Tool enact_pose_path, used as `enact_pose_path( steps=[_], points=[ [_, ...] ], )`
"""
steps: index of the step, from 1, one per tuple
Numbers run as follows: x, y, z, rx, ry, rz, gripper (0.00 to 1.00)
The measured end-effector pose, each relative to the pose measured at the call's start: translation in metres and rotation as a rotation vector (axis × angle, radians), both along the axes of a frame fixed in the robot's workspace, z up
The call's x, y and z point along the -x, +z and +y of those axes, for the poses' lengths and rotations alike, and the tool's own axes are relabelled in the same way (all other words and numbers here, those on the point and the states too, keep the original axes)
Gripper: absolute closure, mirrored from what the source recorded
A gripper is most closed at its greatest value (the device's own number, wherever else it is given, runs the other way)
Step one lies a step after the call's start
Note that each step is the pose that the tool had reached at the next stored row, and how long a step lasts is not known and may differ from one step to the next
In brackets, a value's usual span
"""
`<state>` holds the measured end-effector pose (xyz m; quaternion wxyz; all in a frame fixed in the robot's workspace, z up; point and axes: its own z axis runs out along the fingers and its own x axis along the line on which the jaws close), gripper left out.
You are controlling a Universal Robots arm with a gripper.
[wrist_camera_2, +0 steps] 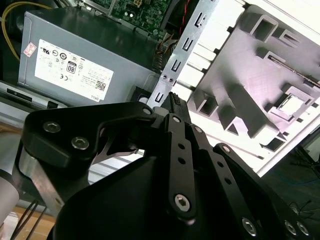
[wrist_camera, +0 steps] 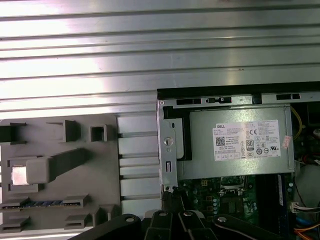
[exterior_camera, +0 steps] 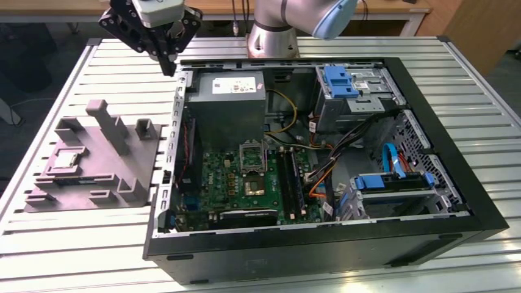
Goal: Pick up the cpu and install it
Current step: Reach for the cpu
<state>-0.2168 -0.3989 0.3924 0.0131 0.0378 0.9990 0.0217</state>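
The cpu (exterior_camera: 65, 160) is a small pale square chip lying in a recess of the grey tray (exterior_camera: 97, 183), on the table at the exterior view's left of the open computer case. It also shows as a bright square in both wrist views, cpu (wrist_camera: 19, 176) and cpu (wrist_camera_2: 292, 104). My black gripper (exterior_camera: 168, 63) hangs above the table by the case's back corner, well away from the chip. Its fingers (wrist_camera_2: 172, 102) are shut, with nothing between them. The green motherboard (exterior_camera: 232, 183) lies inside the case with its metal-framed socket (exterior_camera: 255, 185).
The black case (exterior_camera: 326, 244) takes up the middle of the slatted table (exterior_camera: 73, 256). A grey power-supply box (exterior_camera: 232, 104) with a white label sits at its back, with cables and blue drive brackets (exterior_camera: 391, 182) to the exterior view's right. Upright posts (exterior_camera: 110, 125) rise from the tray.
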Motion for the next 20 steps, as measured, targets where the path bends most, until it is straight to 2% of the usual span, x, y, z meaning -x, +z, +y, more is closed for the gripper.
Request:
enact_pose_path(
  steps=[2,20],
  points=[
    [0.0063,0.0,0.0,0.0,0.0,0.0,0.89],
    [0.0111,0.0,0.0,0.0,0.0,0.0,0.89]
  ],
)
